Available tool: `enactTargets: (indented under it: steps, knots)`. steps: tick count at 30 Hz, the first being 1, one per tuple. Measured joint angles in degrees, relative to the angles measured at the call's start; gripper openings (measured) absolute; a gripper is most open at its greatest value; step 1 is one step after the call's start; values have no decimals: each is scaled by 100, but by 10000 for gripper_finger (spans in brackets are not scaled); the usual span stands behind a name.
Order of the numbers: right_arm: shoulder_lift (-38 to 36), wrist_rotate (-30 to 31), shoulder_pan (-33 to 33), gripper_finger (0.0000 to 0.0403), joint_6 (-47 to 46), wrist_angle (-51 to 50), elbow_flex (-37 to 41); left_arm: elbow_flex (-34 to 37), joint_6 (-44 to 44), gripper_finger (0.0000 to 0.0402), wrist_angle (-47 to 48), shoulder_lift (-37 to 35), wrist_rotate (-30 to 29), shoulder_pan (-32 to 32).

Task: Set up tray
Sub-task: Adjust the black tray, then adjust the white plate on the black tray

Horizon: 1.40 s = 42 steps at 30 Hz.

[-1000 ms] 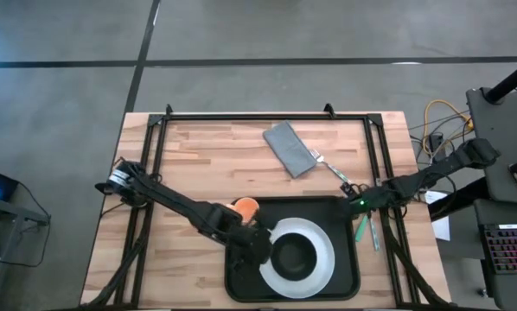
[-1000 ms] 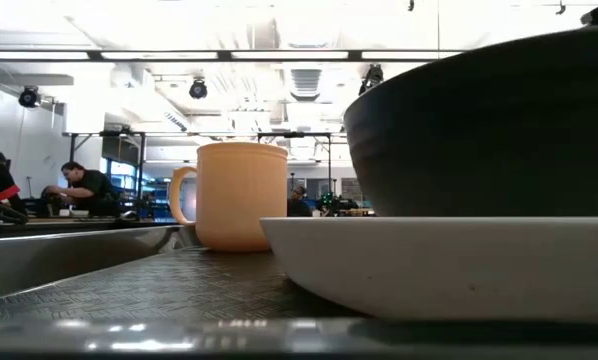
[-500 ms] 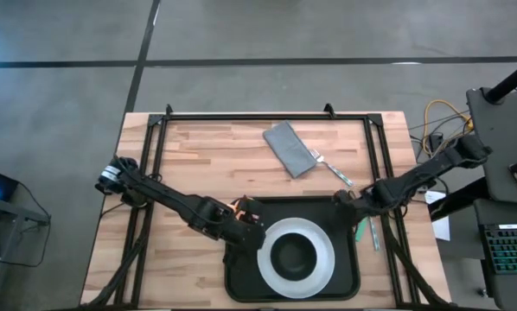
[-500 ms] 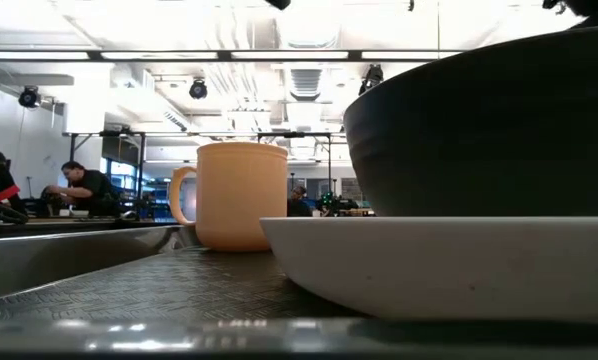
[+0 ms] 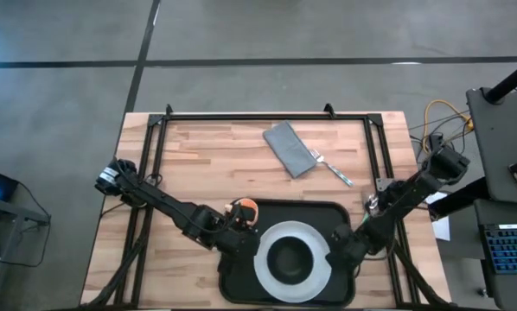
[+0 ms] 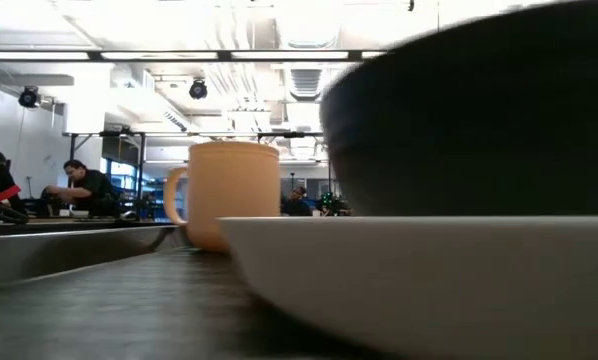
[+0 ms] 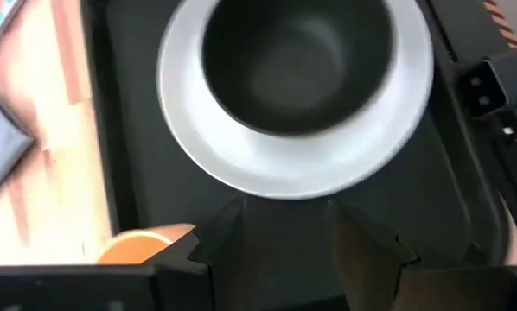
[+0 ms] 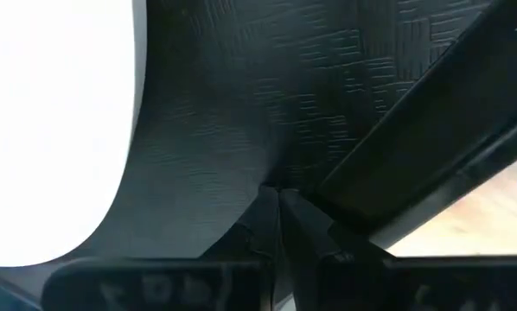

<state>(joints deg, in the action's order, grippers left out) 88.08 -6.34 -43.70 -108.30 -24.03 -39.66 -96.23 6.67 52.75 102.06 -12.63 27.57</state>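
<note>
One tray point(image 5: 241, 281) was seen on the near half of the table point(image 5: 207, 164), black and flat with a raised rim. Its long axis ran from left to right, along the near edge of the table, and its short sides faced the two arms. A white plate point(image 5: 315, 281) was carried on it, a little right of its middle, with a dark bowl point(image 5: 290, 257) standing on the plate. An orange mug point(image 5: 244, 207) was standing at the far left corner of the tray.

The left gripper point(image 5: 241, 238) was held over the left part of the tray, just beside the mug. In the left wrist view its fingers point(image 7: 215, 238) were parted by a narrow gap, with nothing between them, and the bare tray floor lay under them, the plate just ahead.

The right gripper point(image 5: 343, 244) was placed at the right edge of the tray, touching or almost touching the rim. In the right wrist view its fingers point(image 8: 267, 226) were pressed together at the line where the patterned tray floor meets the rim; whether the rim was pinched between them could not be told.

Farther on the table a grey napkin point(image 5: 289, 148) was lying, with a fork point(image 5: 331, 168) just beside it, well apart from the tray.
</note>
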Motion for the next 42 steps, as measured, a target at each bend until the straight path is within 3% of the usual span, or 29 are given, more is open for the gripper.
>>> enactTargets:
  steps: [10,17,22,42]
  knots:
    - [266,399,223,8,184,-44,-497,0,332,141,1,0,-150,16]
    - [50,467,201,8,167,-1354,-712,4,504,141,83,-1,-324,112]
    - [-28,606,344,8,854,-1129,-903,50,727,141,175,-2,-587,175]
    - [1005,478,647,8,2550,-658,-1530,404,1688,141,142,-2,-645,429]
